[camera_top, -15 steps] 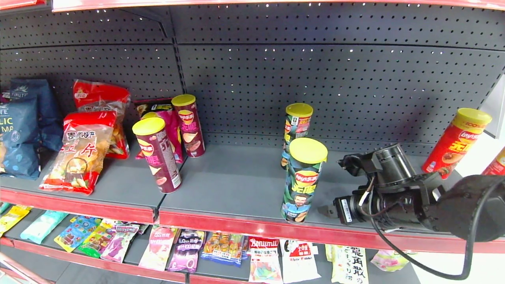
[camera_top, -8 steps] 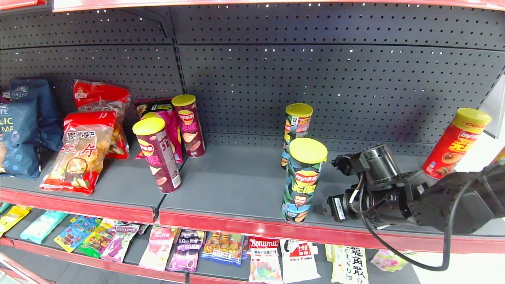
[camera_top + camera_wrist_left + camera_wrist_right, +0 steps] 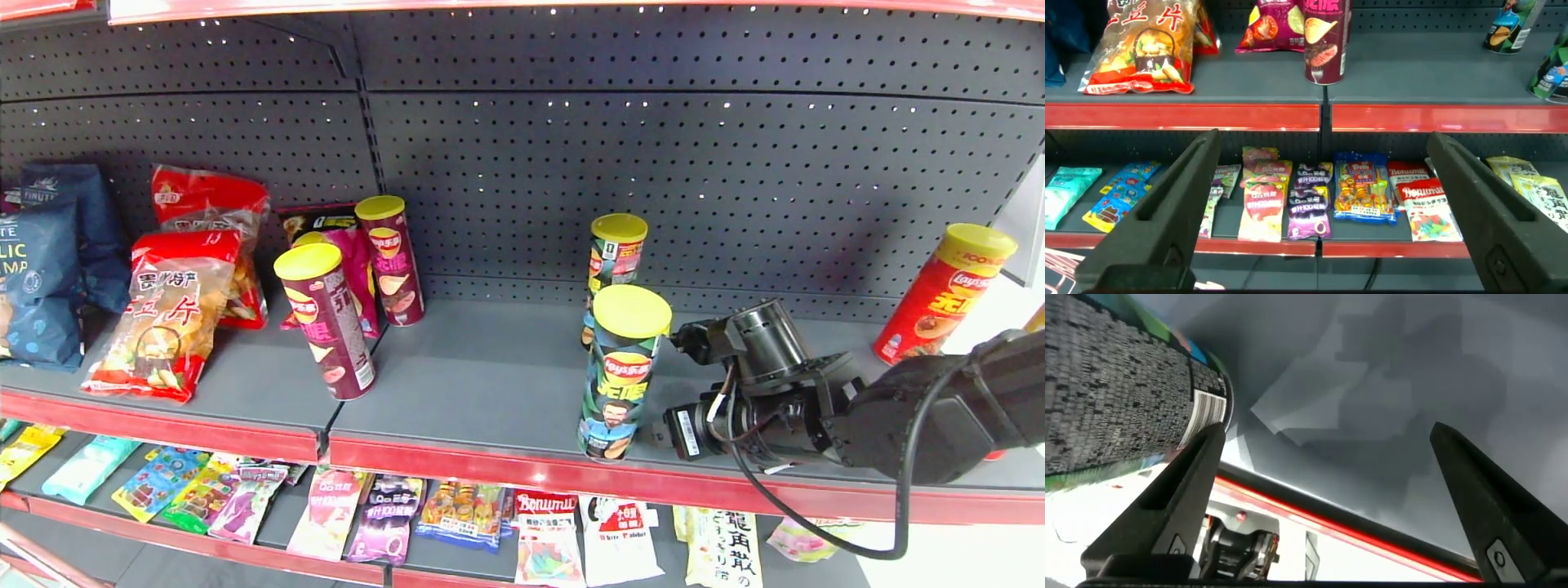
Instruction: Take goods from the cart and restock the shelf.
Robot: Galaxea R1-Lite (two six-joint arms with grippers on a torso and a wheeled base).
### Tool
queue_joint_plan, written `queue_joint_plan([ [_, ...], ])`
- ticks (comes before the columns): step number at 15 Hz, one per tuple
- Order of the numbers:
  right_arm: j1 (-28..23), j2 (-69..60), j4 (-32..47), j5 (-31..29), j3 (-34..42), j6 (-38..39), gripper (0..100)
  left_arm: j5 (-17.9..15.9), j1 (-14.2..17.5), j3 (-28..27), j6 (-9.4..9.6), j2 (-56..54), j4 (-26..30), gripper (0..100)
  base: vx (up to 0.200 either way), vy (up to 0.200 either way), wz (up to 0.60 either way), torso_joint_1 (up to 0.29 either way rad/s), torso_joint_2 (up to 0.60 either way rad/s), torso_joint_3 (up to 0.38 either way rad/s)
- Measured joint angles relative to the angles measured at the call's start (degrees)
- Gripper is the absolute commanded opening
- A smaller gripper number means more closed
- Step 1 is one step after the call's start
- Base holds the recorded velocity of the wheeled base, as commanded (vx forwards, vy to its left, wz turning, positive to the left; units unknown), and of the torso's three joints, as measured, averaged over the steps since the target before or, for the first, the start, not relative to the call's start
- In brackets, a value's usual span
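Note:
A green chip can with a yellow lid [image 3: 622, 371] stands near the front edge of the grey shelf [image 3: 482, 384], leaning slightly. My right gripper [image 3: 658, 426] is low at its right side, open, with nothing between the fingers. In the right wrist view the can [image 3: 1118, 392] lies just outside one finger [image 3: 1188, 490], at its tip, and the gripper [image 3: 1323, 437] faces bare shelf. My left gripper [image 3: 1323, 139] hangs open in front of the shelves, holding nothing. A second green can [image 3: 614, 253] stands behind the first.
Two purple cans [image 3: 326, 327] [image 3: 390, 257] and snack bags [image 3: 167, 314] fill the shelf's left part. A red can [image 3: 943, 290] leans at the far right. The shelf's red front lip [image 3: 490, 461] runs below. Small packets [image 3: 384, 514] lie on the lower shelf.
My right arm has moved left along the shelf front, up to the front green can. The can has shifted a little to the left and leans slightly.

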Motion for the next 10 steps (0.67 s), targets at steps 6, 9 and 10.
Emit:
queue_joint_plan([
  [6,0.67,0.30,-0.02,-0.68,-0.24,-0.06,100,0.02,0.02,0.00,0.00,0.00,-0.02,100,0.000,0.000,0.00,0.000,0.00,0.000],
  [9,0.52,0.72,-0.10,-1.21,-0.55,-0.02,100,0.00,0.02,0.00,0.01,0.00,0.00,100,0.000,0.000,0.00,0.000,0.00,0.000],
  [10,0.48,0.89,-0.05,-1.38,-0.83,0.02,100,0.00,0.02,0.00,0.01,0.00,0.00,100,0.000,0.000,0.00,0.000,0.00,0.000],
])
